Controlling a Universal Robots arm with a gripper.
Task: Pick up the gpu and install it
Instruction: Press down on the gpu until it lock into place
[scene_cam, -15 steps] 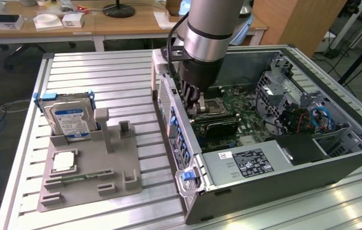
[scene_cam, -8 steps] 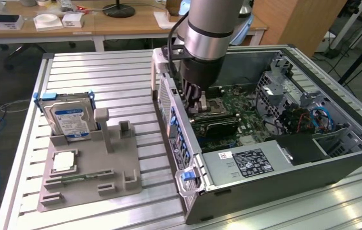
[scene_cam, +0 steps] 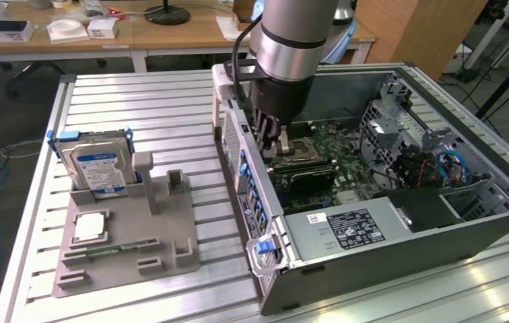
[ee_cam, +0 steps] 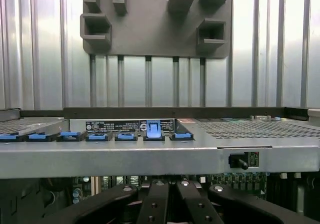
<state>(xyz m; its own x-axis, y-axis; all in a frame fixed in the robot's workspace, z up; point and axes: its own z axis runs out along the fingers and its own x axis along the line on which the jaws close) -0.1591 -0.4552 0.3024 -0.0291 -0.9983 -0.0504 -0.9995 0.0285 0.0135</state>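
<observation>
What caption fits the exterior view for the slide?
Arm's shut tool lowered inside the open PC case over the motherboard; hard drive on the gray fixture.

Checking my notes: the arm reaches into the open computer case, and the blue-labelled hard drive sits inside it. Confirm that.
Wrong: the hard drive stands in the grey holder outside the case, per the exterior view. The arm does reach in.

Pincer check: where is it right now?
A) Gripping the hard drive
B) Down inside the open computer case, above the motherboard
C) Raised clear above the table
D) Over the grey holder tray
B: the pincer sits low inside the open computer case, right over the motherboard, while the hard drive stands untouched in the grey holder tray.
</observation>
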